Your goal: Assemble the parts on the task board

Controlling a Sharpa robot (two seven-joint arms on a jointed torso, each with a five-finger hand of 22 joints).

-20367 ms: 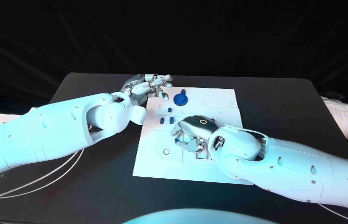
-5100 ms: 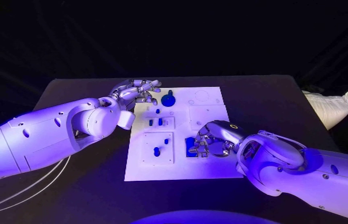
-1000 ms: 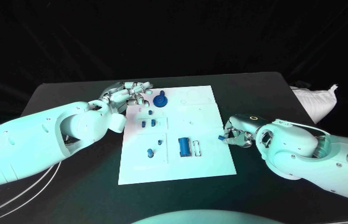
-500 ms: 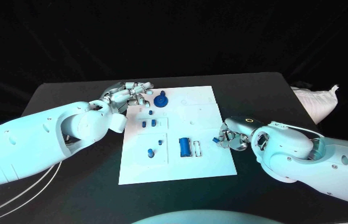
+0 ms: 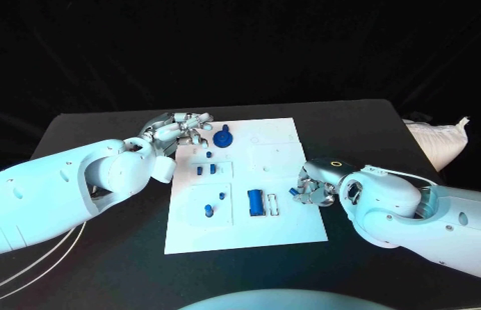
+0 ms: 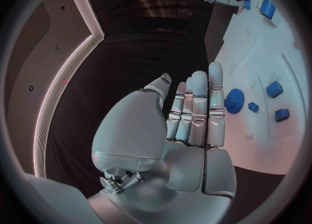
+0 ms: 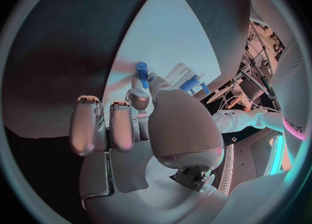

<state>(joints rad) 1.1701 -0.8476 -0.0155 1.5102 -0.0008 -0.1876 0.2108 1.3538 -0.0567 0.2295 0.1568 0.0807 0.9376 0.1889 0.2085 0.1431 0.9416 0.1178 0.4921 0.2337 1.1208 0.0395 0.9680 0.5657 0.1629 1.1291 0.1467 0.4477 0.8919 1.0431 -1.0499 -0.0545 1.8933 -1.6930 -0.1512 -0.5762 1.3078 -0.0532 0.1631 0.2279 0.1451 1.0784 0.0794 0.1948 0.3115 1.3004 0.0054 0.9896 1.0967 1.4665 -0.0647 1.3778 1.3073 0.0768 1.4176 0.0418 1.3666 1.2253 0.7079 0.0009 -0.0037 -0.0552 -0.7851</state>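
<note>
right hand (image 5: 315,187) at task board (image 5: 281,230) right edge, moved in from bench since 1 s ago, fingers pinching small blue peg (image 7: 142,70) (long axis along the fingers) | left hand (image 5: 181,126) unmoved at far-left corner beside blue gear (image 5: 222,139), fingers straight, pressed together | legible writing "PUS" on robot's body

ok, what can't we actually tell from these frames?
- Right hand, head view: its own fingers hide how the small blue peg is held.
- White task board, head view: sockets too small to tell filled from empty.
- Blue gear-shaped part, left wrist view: left hand's fingers cover one side.
</note>
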